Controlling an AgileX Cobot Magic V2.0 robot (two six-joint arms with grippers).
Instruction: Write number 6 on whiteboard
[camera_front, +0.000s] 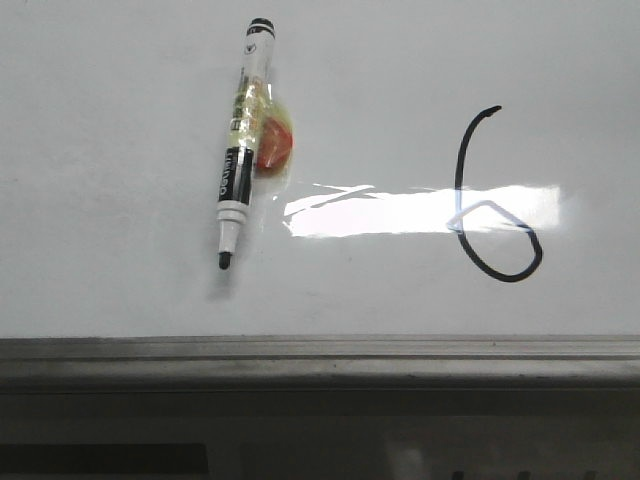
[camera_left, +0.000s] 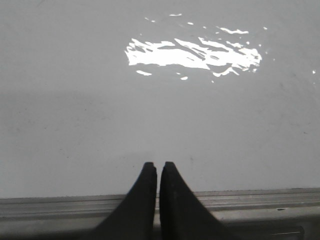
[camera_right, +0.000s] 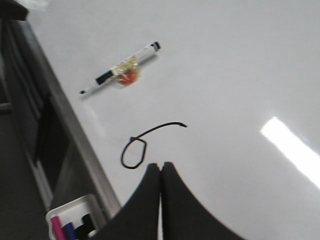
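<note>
The whiteboard fills the front view, white and glossy, with a grey metal frame edge along its near side. A black hand-drawn number 6 stands at the right; its loop crosses a bright reflection. In the right wrist view the number 6 lies just beyond my right gripper, which is shut on nothing. A black-and-white marker, uncapped, tip toward the frame, lies on the board at the left with a yellowish-red lump stuck to it. My left gripper is shut and empty over bare whiteboard near the frame.
Beside the board's frame, a white tray holds several markers, pink, blue and black ones among them. A bright light reflection lies across the board. Neither arm appears in the front view.
</note>
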